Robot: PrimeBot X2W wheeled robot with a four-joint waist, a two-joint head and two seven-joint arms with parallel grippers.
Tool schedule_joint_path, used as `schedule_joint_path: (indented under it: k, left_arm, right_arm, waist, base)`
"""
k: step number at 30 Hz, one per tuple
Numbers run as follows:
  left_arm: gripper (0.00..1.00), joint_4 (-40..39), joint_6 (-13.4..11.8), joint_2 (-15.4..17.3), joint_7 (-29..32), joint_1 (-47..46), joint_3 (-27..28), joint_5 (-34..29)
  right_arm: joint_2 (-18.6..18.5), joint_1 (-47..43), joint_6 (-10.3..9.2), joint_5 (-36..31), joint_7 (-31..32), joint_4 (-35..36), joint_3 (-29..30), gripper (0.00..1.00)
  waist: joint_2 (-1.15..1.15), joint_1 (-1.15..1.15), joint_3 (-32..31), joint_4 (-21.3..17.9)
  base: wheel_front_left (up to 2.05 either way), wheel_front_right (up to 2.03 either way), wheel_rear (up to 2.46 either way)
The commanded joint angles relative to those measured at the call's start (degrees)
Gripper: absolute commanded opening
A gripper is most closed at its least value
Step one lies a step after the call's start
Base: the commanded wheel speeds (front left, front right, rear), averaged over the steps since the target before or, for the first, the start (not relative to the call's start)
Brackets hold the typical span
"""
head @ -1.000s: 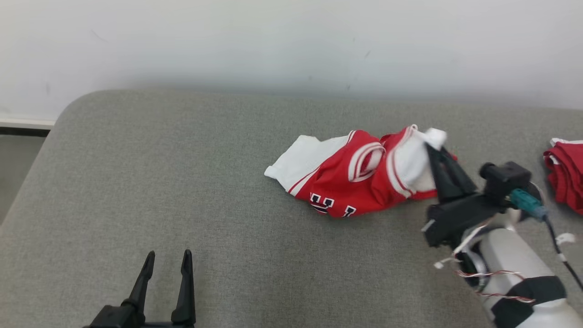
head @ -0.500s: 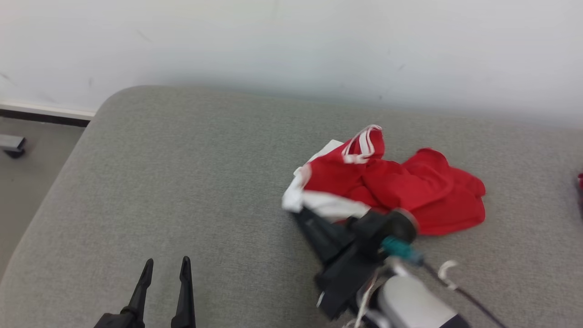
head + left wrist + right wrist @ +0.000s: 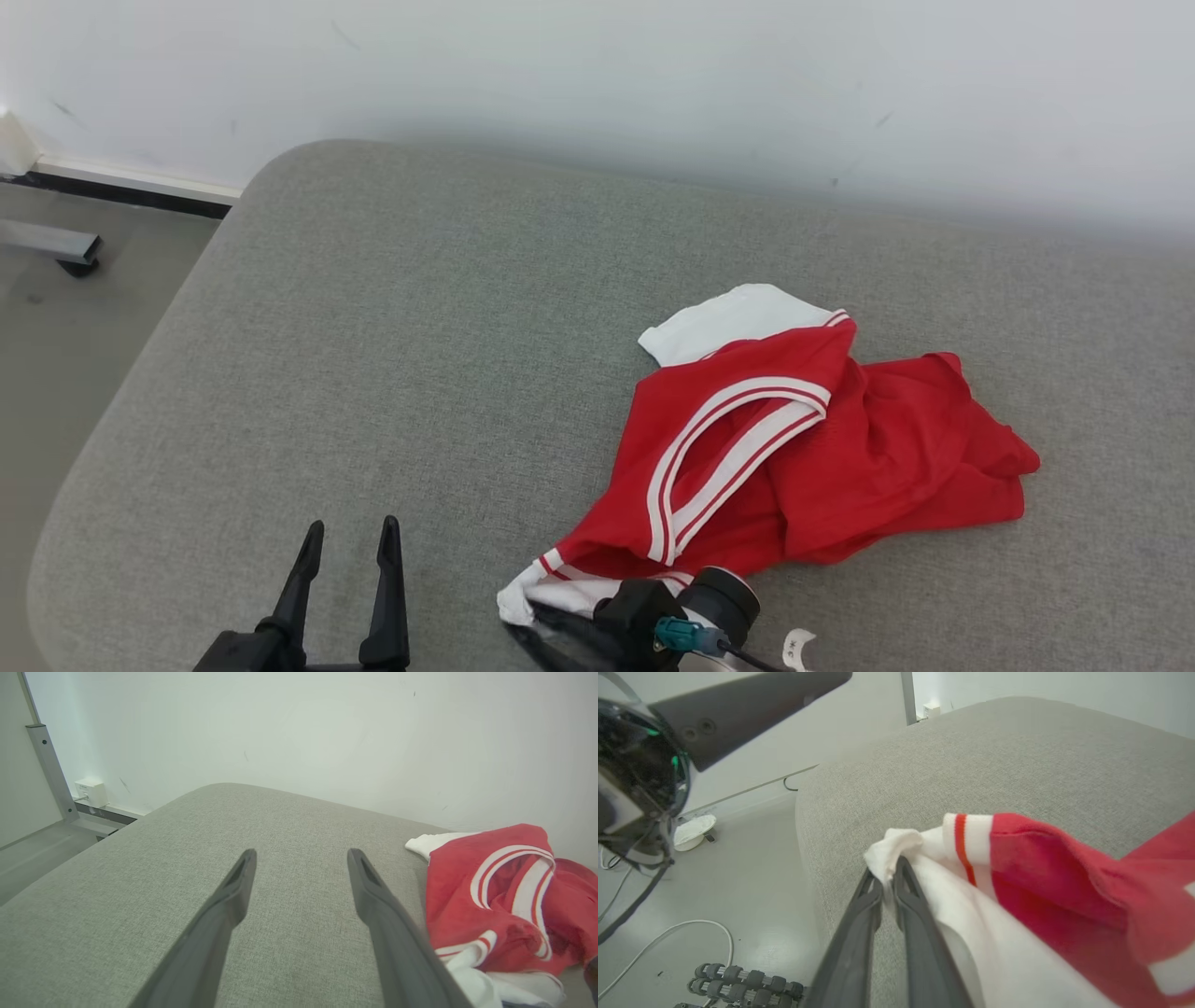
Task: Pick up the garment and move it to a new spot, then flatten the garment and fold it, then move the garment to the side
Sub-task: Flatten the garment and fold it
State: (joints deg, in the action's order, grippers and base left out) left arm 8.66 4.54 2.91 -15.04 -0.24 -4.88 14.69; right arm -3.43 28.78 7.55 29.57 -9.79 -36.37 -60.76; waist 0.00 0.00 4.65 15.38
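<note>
Count: 1 garment (image 3: 794, 467), 2 tools, 2 dark fingers on each.

Garment: red jersey-type cloth with white panels and white/red stripe trim. It lies crumpled, not flat, on the bench (image 3: 373, 327), right of centre in the head view, reaching down toward the bench's near edge. One white sleeve or panel points at the wall; the red bulk lies to the right.

Right tool (image 3: 887, 879): fingers almost together, pinching a bunched white corner of the garment between the tips. That corner is the part nearest the bench's near edge. The rest of the cloth trails away to the right in the right wrist view.

Left tool (image 3: 350, 532): jaws wide apart, nothing between them. It sits over bare bench at lower left, well apart from the garment. In the left wrist view the garment sits off to the right of the fingers, not touching.

Surface: grey woven fabric top, rounded corner at far left.

Room: white wall (image 3: 597, 75) behind with a few small scuffs, dark skirting strip at its base. Grey floor (image 3: 56, 373) on the left. Grey metal frame (image 3: 51, 774) stands by the wall, with a small white socket box (image 3: 91, 791) beside it. One white cable (image 3: 691, 933) lies looped on the floor.
</note>
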Motion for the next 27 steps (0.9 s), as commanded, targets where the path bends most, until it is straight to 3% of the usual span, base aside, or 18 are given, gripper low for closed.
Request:
schedule_joint_path:
  k: [1, 6, 10, 19, 27]
  left_arm:
    - [1.0, 0.1, -0.1, 0.0, -0.2, -0.7, 0.1, 0.6]
    - [1.0, 0.4, -0.2, 0.0, -0.2, -0.4, 0.7, 0.0]
    - [1.0, 0.3, 0.1, 0.0, -0.2, 0.4, 1.5, -0.5]
    - [1.0, -0.6, 0.4, 0.0, -0.2, 1.0, 2.9, -1.6]
    - [1.0, -0.9, 0.9, 0.0, -0.2, 0.5, 3.6, -2.5]
  right_arm:
    - [0.3, 1.0, -0.15, 0.9, -0.8, -0.8, -0.6, 1.0]
    - [0.3, 3.4, -0.15, 2.8, -3.7, -3.3, 0.2, 1.0]
    - [-2.2, 4.0, -0.15, 3.1, -5.0, -3.0, 4.4, 1.0]
    - [-8.3, -1.2, -0.15, -1.5, -5.4, 4.4, 20.6, 1.0]
    - [-9.4, -11.3, -0.15, -7.1, -5.4, 12.3, 36.2, 1.0]
  waist:
    - [0.0, 0.0, 0.0, 0.0]
    - [0.0, 0.0, -0.8, -1.6]
    - [0.0, 0.0, -1.8, -3.3]
    - [0.0, 0.0, -2.3, -7.6]
    - [0.0, 0.0, -2.3, -11.7]
  base:
    - [0.0, 0.0, 0.0]
    - [0.0, 0.0, 0.0]
    - [0.0, 0.0, 0.0]
    - [0.0, 0.0, 0.0]
    - [0.0, 0.0, 0.0]
